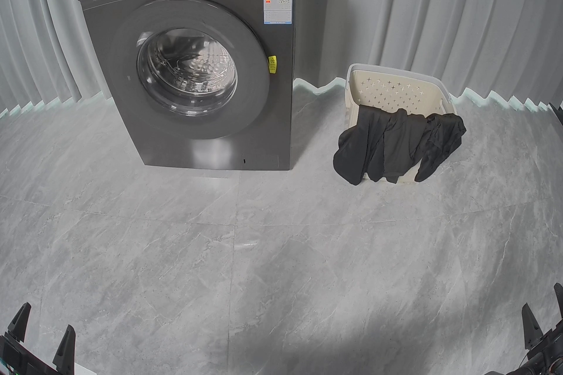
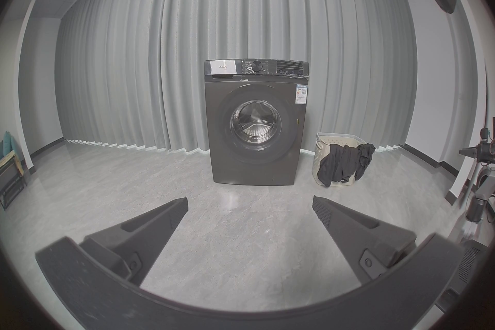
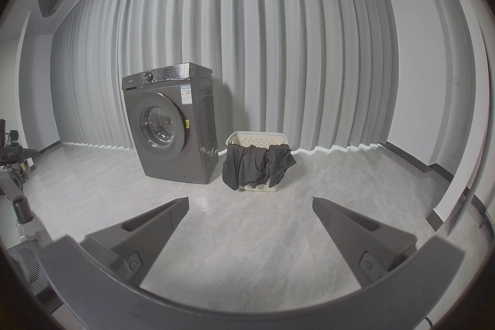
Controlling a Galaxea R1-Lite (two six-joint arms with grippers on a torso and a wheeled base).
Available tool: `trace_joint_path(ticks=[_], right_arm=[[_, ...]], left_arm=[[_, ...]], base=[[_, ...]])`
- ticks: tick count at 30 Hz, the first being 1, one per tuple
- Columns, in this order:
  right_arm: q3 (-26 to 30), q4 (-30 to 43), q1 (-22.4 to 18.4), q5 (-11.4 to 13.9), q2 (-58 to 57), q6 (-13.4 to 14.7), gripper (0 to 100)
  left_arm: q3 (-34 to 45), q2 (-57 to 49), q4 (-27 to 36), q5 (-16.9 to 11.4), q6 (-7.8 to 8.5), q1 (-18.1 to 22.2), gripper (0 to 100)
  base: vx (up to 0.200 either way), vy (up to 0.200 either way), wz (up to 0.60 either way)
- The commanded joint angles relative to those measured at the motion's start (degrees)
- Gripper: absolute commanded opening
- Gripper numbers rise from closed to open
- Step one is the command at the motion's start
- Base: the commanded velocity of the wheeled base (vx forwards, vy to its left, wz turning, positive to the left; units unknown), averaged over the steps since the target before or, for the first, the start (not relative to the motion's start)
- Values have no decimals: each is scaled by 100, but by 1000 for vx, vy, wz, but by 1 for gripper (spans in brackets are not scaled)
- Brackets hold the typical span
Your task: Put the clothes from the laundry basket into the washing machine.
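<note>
A dark grey washing machine (image 1: 193,54) stands on the floor against the curtain, its round glass door (image 1: 186,70) closed. To its right sits a cream laundry basket (image 1: 399,92) with dark clothes (image 1: 399,145) draped over its front rim. The machine (image 2: 256,122) and basket (image 2: 337,140) stand far ahead of my left gripper (image 2: 250,204), which is open and holds nothing. My right gripper (image 3: 250,204) is open too, with the basket (image 3: 258,140) and clothes (image 3: 256,166) well beyond it. In the head view both grippers sit low at the corners, left (image 1: 42,329) and right (image 1: 542,312).
Grey marble-look floor tiles (image 1: 264,265) stretch between me and the machine. Pale pleated curtains (image 1: 440,1) line the back wall. A piece of furniture (image 2: 10,171) stands at the room's side.
</note>
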Motion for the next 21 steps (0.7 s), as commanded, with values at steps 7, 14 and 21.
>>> trace_joint_path(ticks=[7, 14, 21], right_arm=[[101, 6, 0, -1, -93, -12, 100], [101, 6, 0, -1, -93, -3, 100], [101, 6, 0, 8, -93, -12, 100]], left_arm=[[92, -94, 1, 0, -15, 2, 100], [92, -94, 1, 0, 29, 2, 100], [92, -94, 1, 0, 38, 2, 100]], base=[[200, 0, 0], [171, 0, 0], [0, 0, 0]])
